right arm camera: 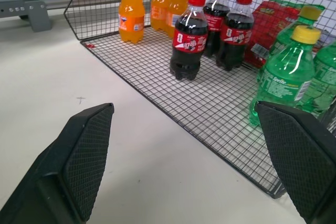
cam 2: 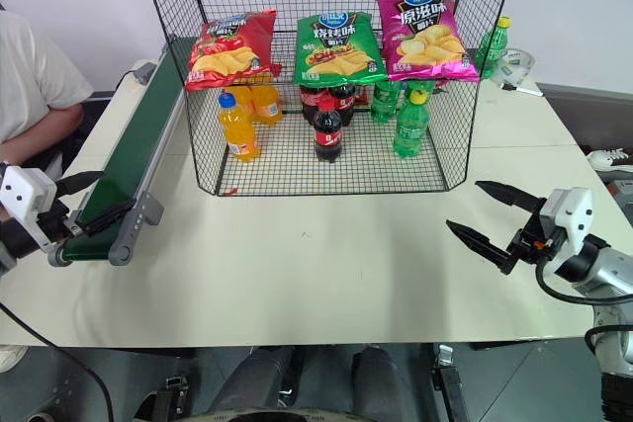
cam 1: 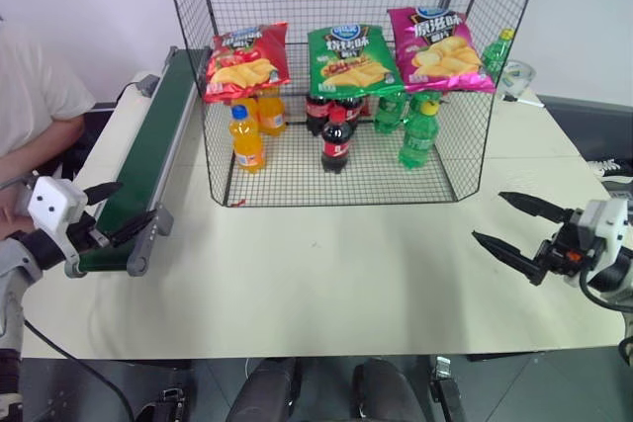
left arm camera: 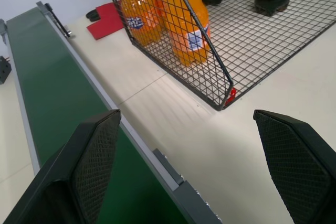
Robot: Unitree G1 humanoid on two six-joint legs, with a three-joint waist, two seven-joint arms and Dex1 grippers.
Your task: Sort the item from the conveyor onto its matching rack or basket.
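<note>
your red crisp bag (cam 1: 247, 58) already sits on the wire rack (cam 1: 475, 140) shelf w/ matching snacks; left gripper (cam 1: 111, 211) & right gripper (cam 1: 519, 227) both spread wide, holding nothing

The red crisp bag (cam 1: 247, 62), shiny with a blue round logo and yellow chips printed on it, lies tilted on the middle tier of the rack, at that tier's left end, just beside a green bag. The rack (cam 1: 346, 170) is a tall black wire-mesh shelf standing at the far middle of the desk. The conveyor (cam 1: 153, 150), a narrow dark-green belt in a grey metal frame, runs near to far along the desk's left side, just left of the rack, its belt bare.
</note>
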